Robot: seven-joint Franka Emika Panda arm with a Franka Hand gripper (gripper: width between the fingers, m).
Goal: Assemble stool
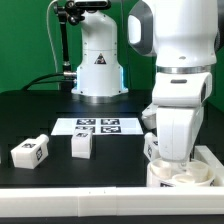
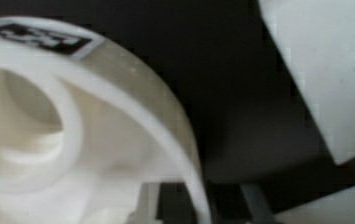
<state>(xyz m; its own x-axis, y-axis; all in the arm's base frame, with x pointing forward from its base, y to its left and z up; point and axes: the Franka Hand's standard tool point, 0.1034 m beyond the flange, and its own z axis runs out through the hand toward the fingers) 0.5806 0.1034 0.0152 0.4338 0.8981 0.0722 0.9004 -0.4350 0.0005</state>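
Note:
The stool's round white seat (image 1: pixel 186 178) lies at the front of the exterior view's right, under the arm. In the wrist view the seat (image 2: pixel 85 120) fills most of the picture, with a black-and-white tag (image 2: pixel 39 38) on its rim. My gripper (image 2: pixel 199 204) is shut on the seat's thin wall, one finger on each side. In the exterior view the gripper (image 1: pixel 170 160) reaches down into the ring, and its fingertips are hidden. Two blocky white legs (image 1: pixel 30 152) (image 1: pixel 82 146) lie apart on the black table at the exterior view's left.
The marker board (image 1: pixel 100 126) lies flat mid-table in front of the arm's base (image 1: pixel 98 70). A white rail (image 1: pixel 212 162) borders the seat at the exterior view's right. A blurred white surface (image 2: pixel 325 70) shows close by in the wrist view.

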